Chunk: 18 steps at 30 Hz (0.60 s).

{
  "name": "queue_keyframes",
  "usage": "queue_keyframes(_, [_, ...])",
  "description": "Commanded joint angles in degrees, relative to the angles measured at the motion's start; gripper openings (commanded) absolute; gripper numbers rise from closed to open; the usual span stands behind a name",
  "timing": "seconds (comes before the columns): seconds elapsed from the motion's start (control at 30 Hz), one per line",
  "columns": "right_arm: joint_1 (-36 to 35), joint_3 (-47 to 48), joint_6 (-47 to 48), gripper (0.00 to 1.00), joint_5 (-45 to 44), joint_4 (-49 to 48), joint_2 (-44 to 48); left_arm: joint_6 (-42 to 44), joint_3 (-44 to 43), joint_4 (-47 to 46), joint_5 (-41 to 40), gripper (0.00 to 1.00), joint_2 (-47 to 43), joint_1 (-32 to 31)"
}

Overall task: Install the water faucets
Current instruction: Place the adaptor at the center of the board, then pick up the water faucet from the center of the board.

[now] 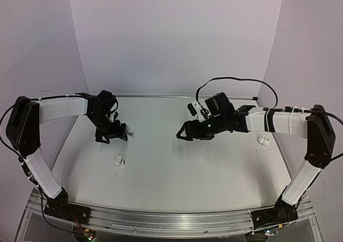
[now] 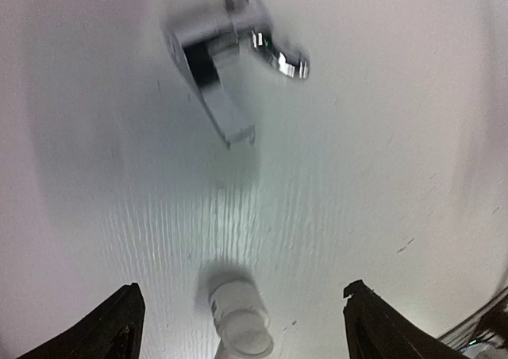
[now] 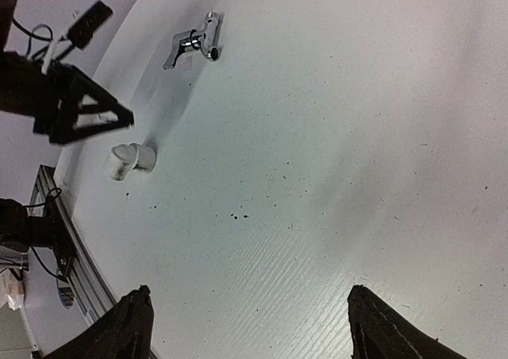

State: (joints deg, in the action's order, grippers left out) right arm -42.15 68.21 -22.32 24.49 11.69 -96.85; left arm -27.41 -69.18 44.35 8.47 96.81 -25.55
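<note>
One silver faucet [image 3: 193, 45] lies on the bench [image 1: 187, 172]. Two fittings: one white pipe fitting [image 1: 118, 160] nearby, a second fitting [image 1: 262, 140] far right. Left end effector [image 2: 242, 295] and right end effector [image 3: 248, 295] gape wide, both empty.

White table [image 1: 177, 167] — plain pale walls [image 1: 177, 38] behind, evenly lit.

Bright, even light falls on the white table [image 1: 177, 167], with soft shadows. In the left wrist view, the silver faucet [image 2: 230, 57] at upper center is motion-blurred.
</note>
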Motion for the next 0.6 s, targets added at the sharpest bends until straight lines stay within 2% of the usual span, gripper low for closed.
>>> queue_keyframes(0.0, [-0.2,-0.7,-0.4,0.85,-0.4,-1.7,3.3,-6.6,-0.8,-15.9,10.9,0.84,-0.2,8.7])
queue_keyframes(0.2, [-0.2,-2.2,-0.7,0.85,-0.9,-2.0,5.6,-16.2,2.4,-33.0,23.4,0.67,9.2,13.6])
queue_keyframes(0.27, [-0.2,-2.5,-0.9,0.85,-1.2,-2.0,6.3,-19.0,3.6,-38.0,25.4,0.66,11.2,13.8])
queue_keyframes(0.47, [-0.2,-2.4,-1.5,0.85,-1.4,-2.0,7.1,-21.0,5.8,-40.9,25.4,0.67,14.4,13.7])
queue_keyframes(0.57, [-0.2,-1.8,-0.9,0.85,-1.5,-2.0,6.9,-20.8,7.2,-41.5,25.7,0.63,15.1,13.7])
